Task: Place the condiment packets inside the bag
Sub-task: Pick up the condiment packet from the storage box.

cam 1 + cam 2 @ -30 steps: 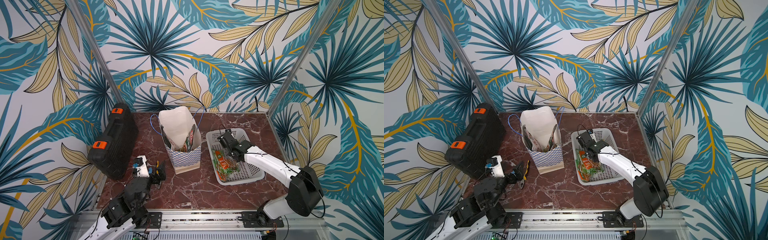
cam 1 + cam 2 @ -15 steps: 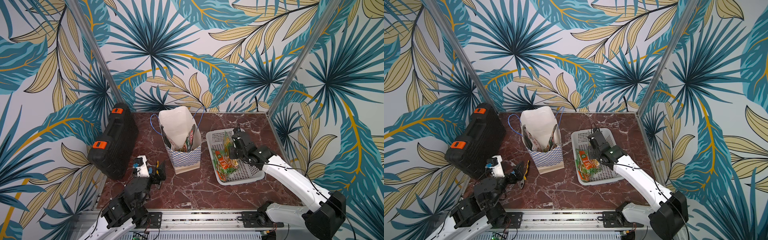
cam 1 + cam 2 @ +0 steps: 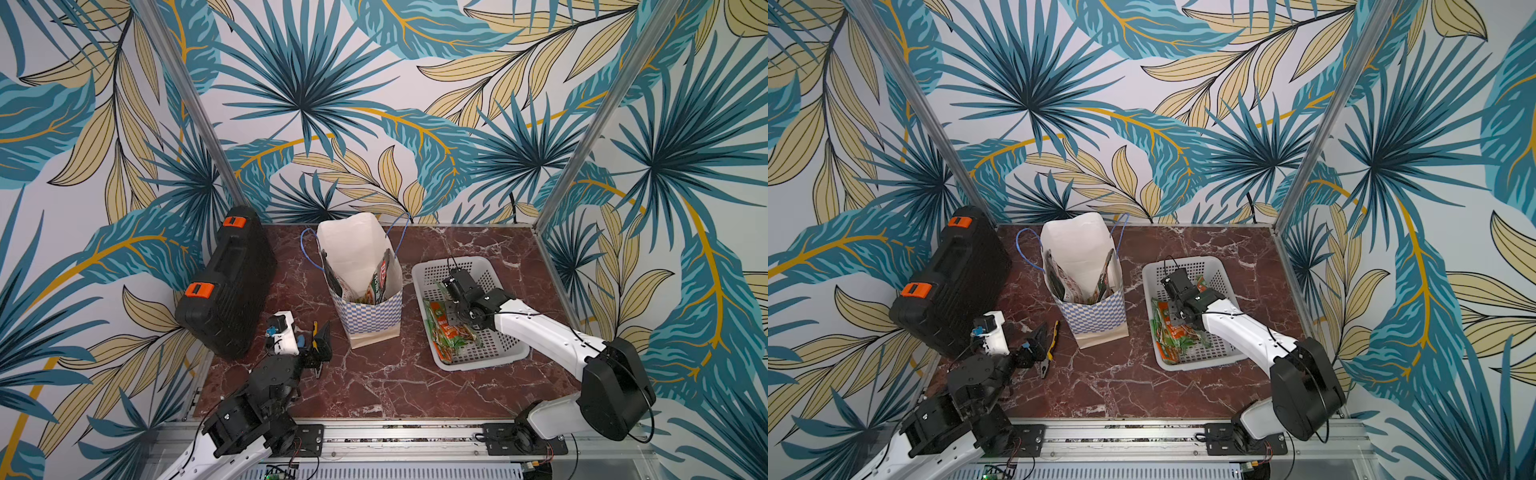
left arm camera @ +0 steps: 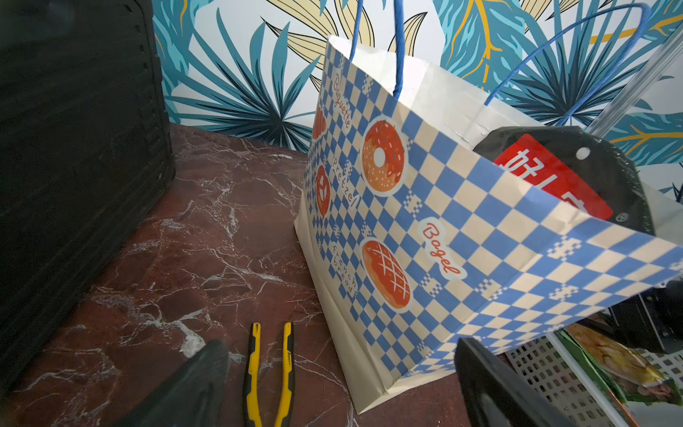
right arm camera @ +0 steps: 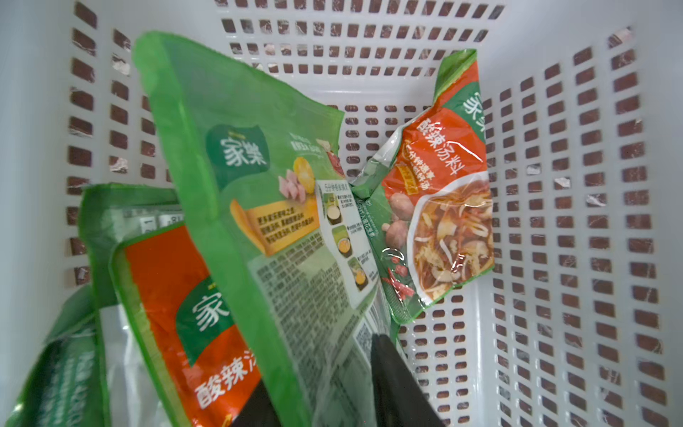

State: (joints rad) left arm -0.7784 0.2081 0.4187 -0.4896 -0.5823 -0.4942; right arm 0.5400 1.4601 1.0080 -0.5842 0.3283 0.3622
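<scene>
Packets waiting: several green-orange packets (image 3: 451, 338) lie in the basket (image 3: 484, 362), just beside the bag (image 3: 365, 316).
Packet in bag: we see a dark packet (image 4: 554, 173) standing inside it.
Right fingers (image 5: 395, 377): one on each side of a tilted green packet (image 5: 258, 222); we cannot tell whether they press it.
Long axis: runs out from those fingers toward the basket's far wall.
Left fingers (image 4: 184, 384): spread wide, empty, low over the worktop (image 3: 374, 386) on the bag's other side.
Nearer arm: the right, we judge; the tall bag opens upward, so the packet must rise before crossing.
</scene>
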